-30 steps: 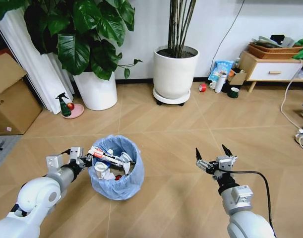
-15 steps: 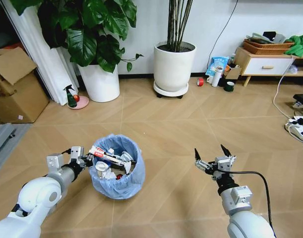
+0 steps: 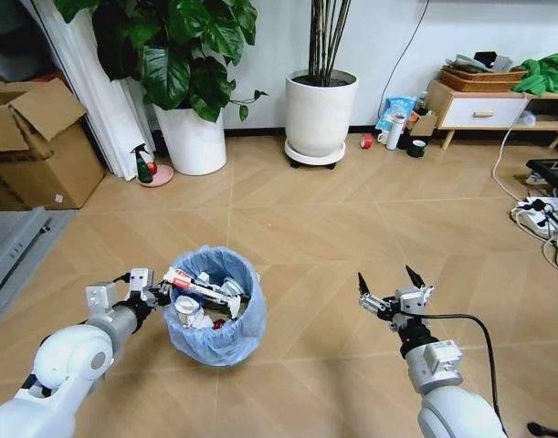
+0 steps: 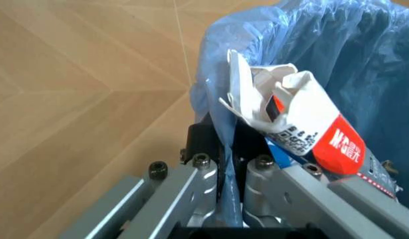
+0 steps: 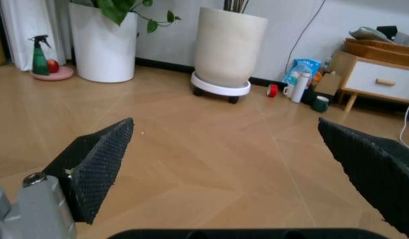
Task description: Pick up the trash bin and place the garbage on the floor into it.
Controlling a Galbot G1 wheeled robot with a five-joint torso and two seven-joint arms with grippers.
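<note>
The small round bin lined with crinkly light-blue plastic [image 3: 214, 308], judged light and soft-walled, is clamped at its near-left rim by the left gripper [image 3: 156, 295]; the right gripper [image 3: 389, 288] is held spread wide, empty.

My trash bin [image 3: 215, 315] wears a crinkly light-blue translucent bag, with a red-and-white carton [image 4: 304, 129] poking out. The floor [image 3: 333, 219] is tan wood-look herringbone. My right fingers [image 5: 98, 164] are black, finely textured.

The bin's [image 3: 213, 319] rim hides the lower garbage [image 3: 201, 306]. In the left wrist view the bag [image 4: 337, 59] runs past the edges. Items by the cabinet [image 3: 475, 111] include a white bottle and a blue bag.
</note>
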